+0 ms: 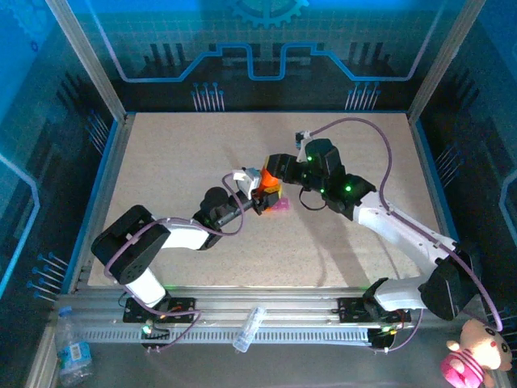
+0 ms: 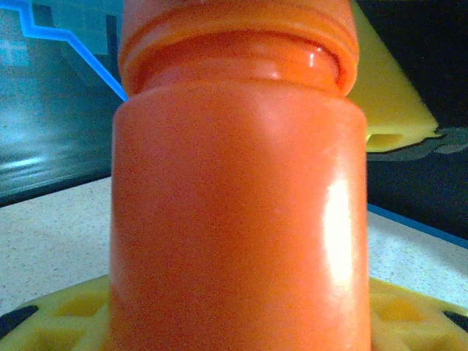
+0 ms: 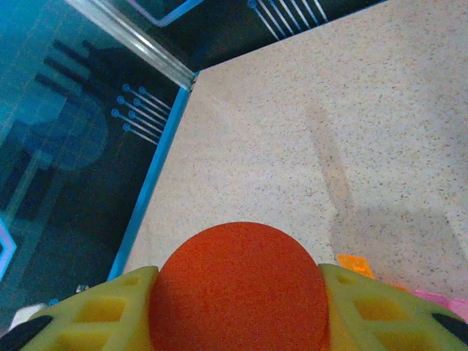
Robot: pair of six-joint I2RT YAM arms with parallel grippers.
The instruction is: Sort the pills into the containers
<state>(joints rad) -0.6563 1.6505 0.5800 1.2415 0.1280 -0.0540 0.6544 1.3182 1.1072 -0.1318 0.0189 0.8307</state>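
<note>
Orange bottle (image 2: 238,219), one of it, stands upright nearest your left wrist camera. Your left gripper (image 2: 238,325) is closed partway around its body, with one yellow finger (image 2: 58,314) against each side. That makes two fingers on the bottle.

Your right gripper (image 3: 238,322) is likewise partly closed. Its two fingers hug the bottle's single round cap (image 3: 238,285).

Seen from above, both arms meet at mid-table (image 1: 186,162).

You'll find the containers (image 3: 355,265) lying on the table just beside the bottle. One orange box and one pink box (image 3: 439,298) can be counted, and the rest is hidden behind a finger.

Below the table's near edge you have one clear bottle (image 1: 249,327), one water bottle (image 1: 73,349) and one pink plush toy (image 1: 477,356).
</note>
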